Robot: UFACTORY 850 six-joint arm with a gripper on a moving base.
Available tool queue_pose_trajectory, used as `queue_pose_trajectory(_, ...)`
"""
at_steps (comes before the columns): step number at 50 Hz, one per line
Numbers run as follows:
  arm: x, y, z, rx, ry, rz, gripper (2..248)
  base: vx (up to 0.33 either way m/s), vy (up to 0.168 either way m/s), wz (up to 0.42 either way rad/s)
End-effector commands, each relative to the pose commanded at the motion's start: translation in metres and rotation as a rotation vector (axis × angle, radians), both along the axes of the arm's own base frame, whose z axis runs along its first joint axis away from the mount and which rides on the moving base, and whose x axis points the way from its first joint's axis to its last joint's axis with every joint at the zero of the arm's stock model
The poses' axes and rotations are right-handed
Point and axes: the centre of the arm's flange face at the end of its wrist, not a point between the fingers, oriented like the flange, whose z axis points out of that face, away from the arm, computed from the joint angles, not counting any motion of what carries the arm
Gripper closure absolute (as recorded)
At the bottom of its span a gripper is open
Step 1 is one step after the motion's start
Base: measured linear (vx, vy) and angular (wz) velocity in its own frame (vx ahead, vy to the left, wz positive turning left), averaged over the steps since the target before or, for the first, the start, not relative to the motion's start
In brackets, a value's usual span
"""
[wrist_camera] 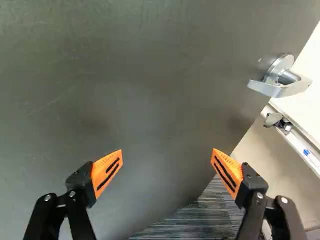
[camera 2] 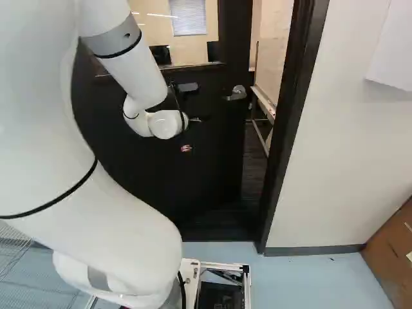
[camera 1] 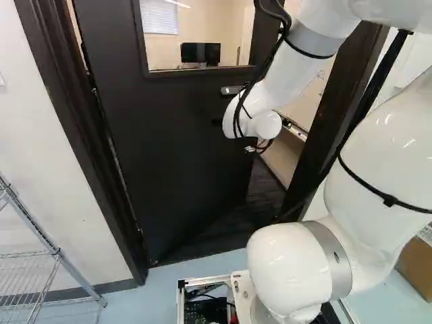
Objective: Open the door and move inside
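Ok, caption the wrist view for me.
Open hand before a dark, partly open door, its silver lever handle ungripped.

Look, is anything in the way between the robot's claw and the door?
Nothing I can see. The open claw faces the door with nothing showing in between. The silver handle sticks out off to one side, near the door's edge.

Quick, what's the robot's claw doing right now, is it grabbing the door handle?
Claw: open, holding nothing. Its two orange-padded fingers are wide apart, and the silver lever handle on the door isn't between them.
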Motion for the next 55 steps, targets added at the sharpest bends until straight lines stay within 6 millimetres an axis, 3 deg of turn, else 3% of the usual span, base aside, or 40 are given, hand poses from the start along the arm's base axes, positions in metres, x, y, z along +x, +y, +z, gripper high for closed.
queue_pose_trajectory(55,0.030,0.025,-0.004,0.084,0.055,-0.058,3,0.000,0.000,0.000)
